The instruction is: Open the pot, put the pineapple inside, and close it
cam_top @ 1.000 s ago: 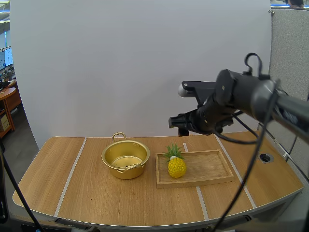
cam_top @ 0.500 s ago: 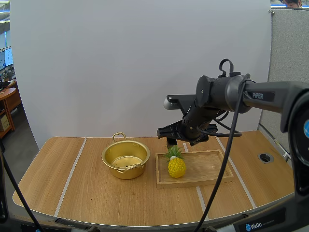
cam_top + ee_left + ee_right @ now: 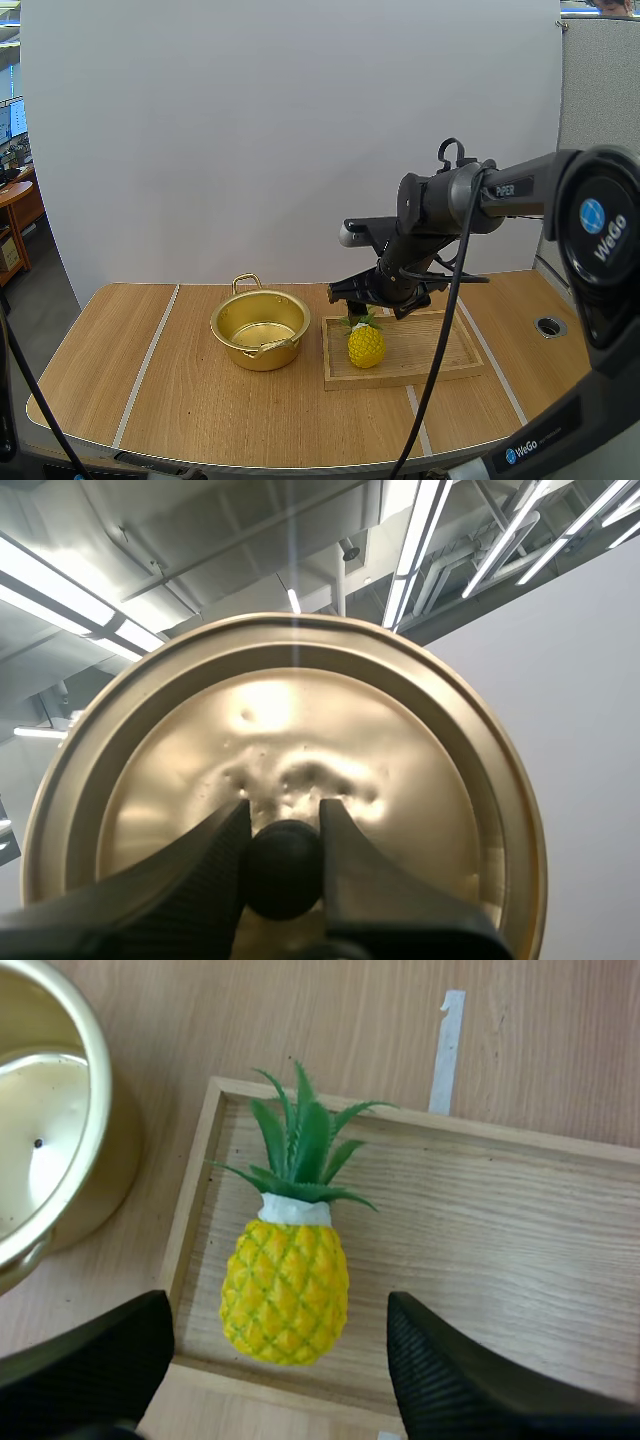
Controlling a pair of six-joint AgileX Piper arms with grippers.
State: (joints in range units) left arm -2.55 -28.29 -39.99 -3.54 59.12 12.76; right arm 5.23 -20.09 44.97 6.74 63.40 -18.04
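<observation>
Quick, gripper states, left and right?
Left gripper: shut on the lid by its knob.
Right gripper: open, over the pineapple in the tray.

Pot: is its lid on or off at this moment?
Off. The pot stands open on the table, its inside showing; the left gripper pinches the lid by its knob.

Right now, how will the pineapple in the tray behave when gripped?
The pineapple looks like moulded plastic, so probably stiff and light. Its rounded body may roll or twist if pinched off-centre. The thin leaves likely flex.
</observation>
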